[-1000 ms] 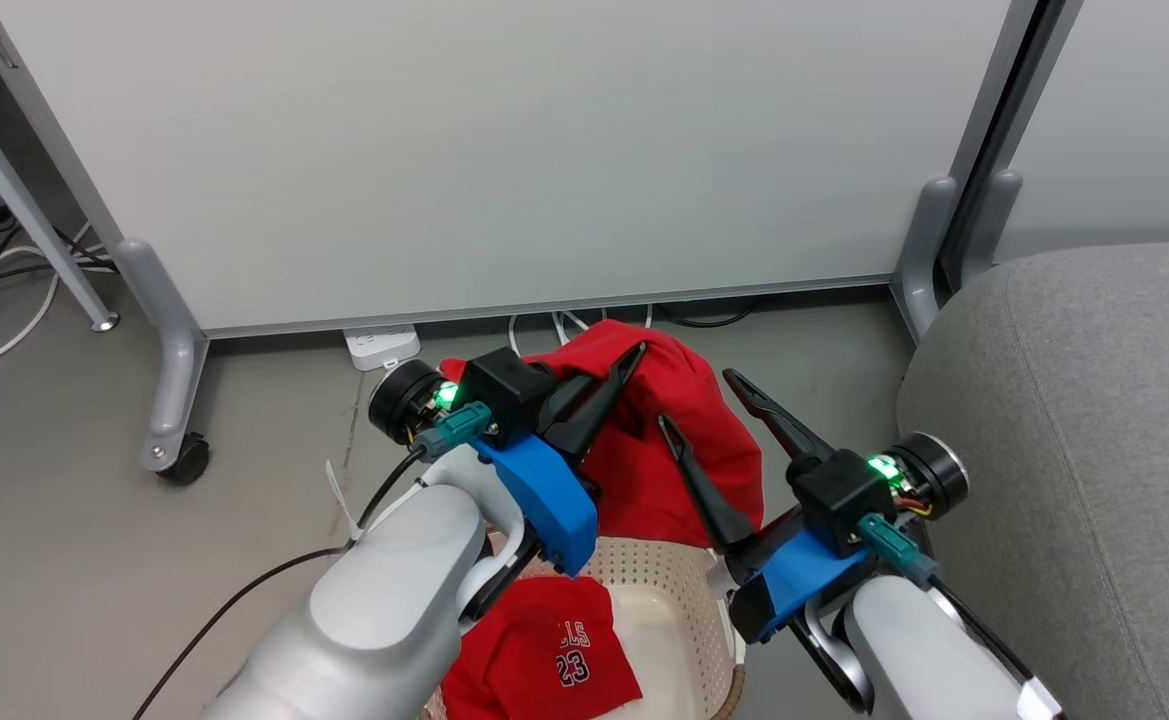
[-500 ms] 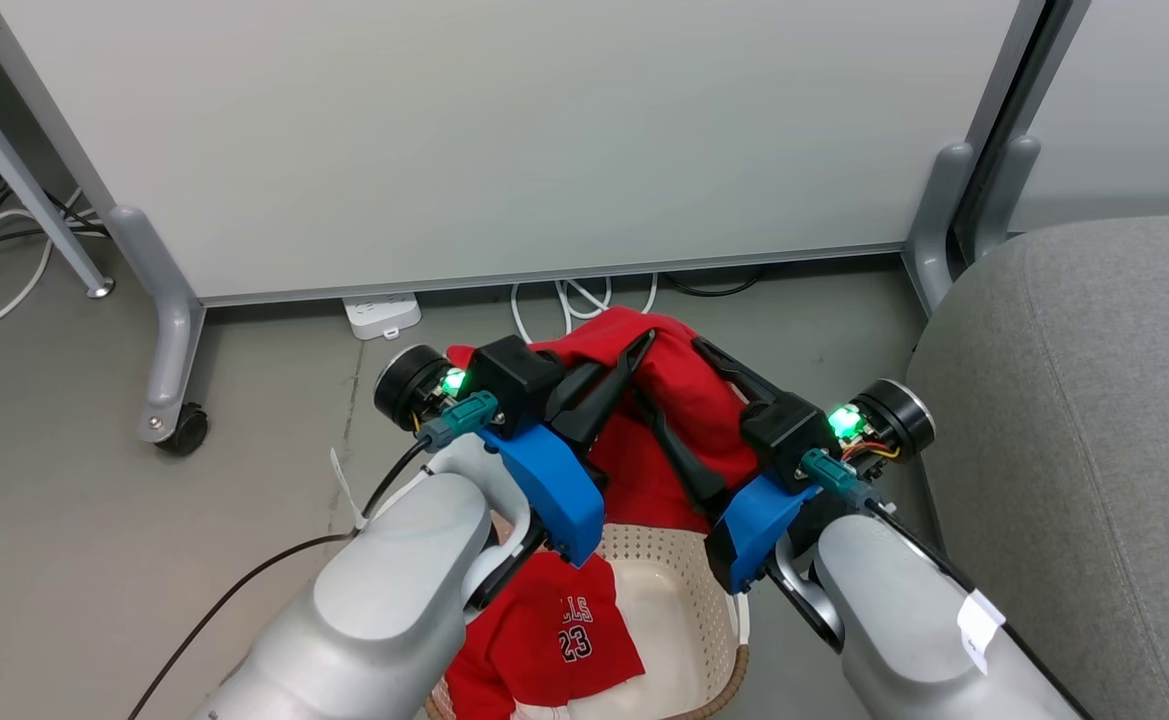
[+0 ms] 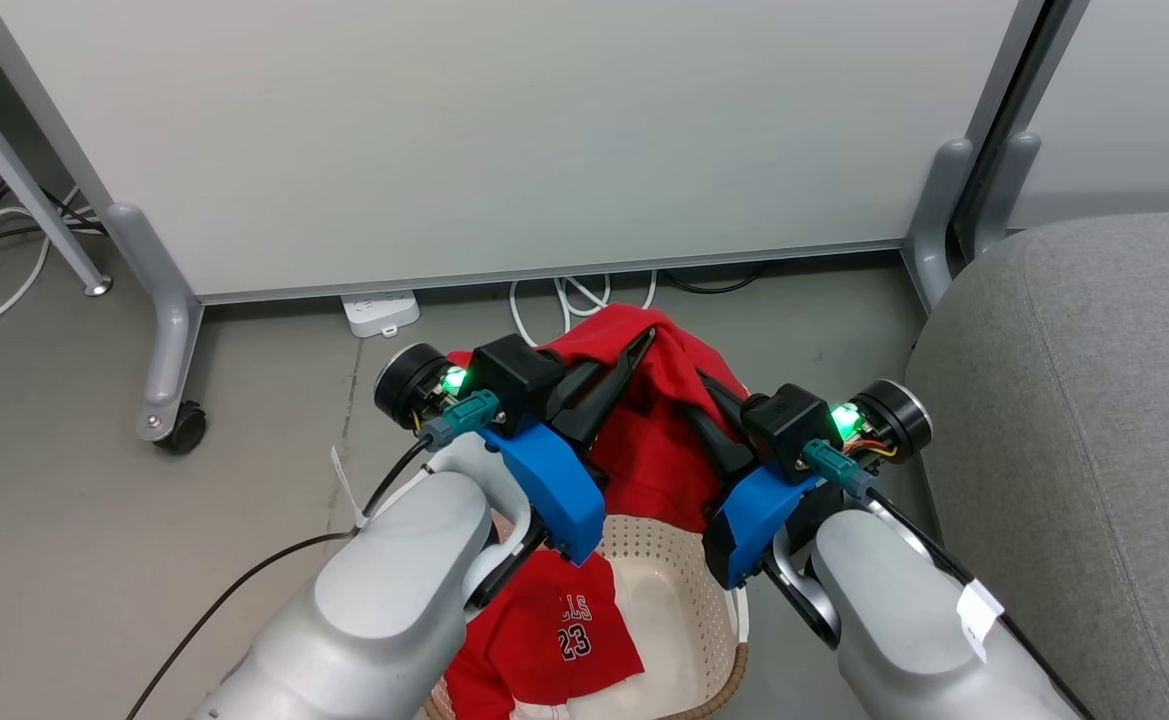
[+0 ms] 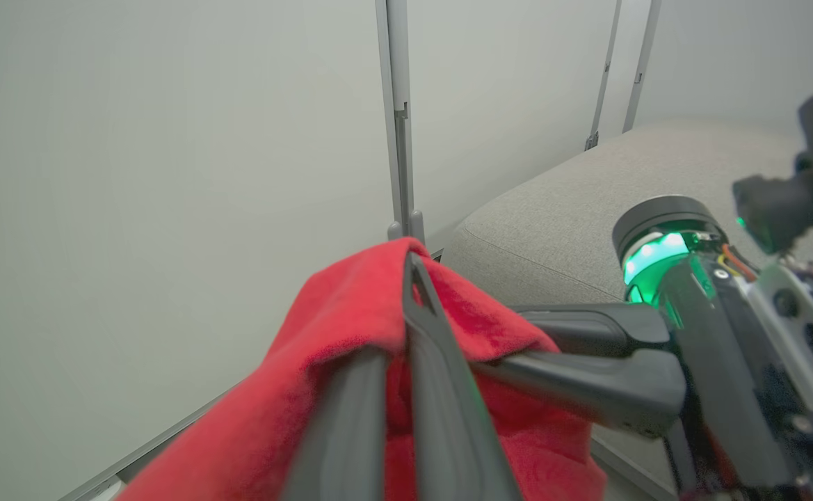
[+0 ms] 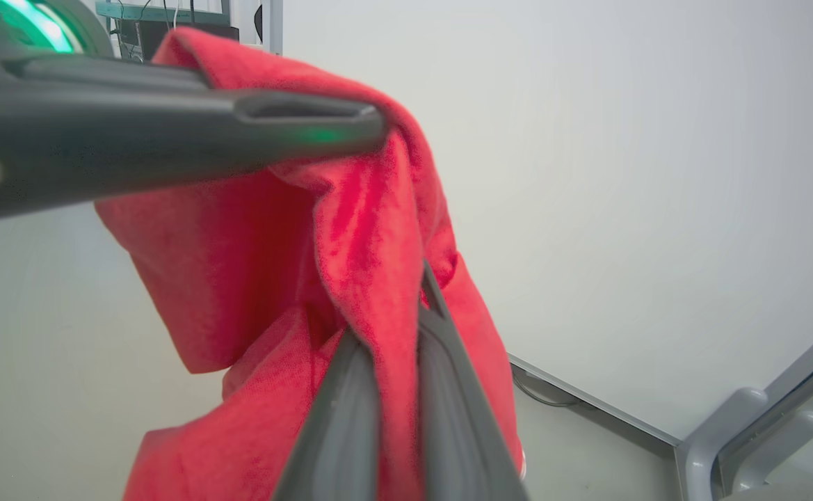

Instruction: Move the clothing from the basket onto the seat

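Observation:
A red garment (image 3: pixel 659 440) hangs lifted above the basket (image 3: pixel 684 600), with both grippers pinching its top. My left gripper (image 3: pixel 642 342) is shut on its upper fold, shown in the left wrist view as the left gripper (image 4: pixel 413 264) biting into red cloth (image 4: pixel 336 348). Just to the right and a little lower, my right gripper (image 3: pixel 709 395) is shut on the same garment. In the right wrist view the cloth (image 5: pixel 239 264) wraps over the right gripper (image 5: pixel 406 306). A second red garment (image 3: pixel 554 640), printed 23, lies in the basket. The grey seat (image 3: pixel 1094 400) stands at the right.
A pale panel (image 3: pixel 494 150) on grey wheeled legs stands close behind the basket, with a caster (image 3: pixel 179 430) at the left. A white power strip (image 3: pixel 381 312) and cables (image 3: pixel 574 300) lie under its lower edge. Grey floor stretches to the left.
My right gripper swung in from the right with its jaws wide, then shut on the lifted red garment beside the left gripper. The left gripper kept its grip.

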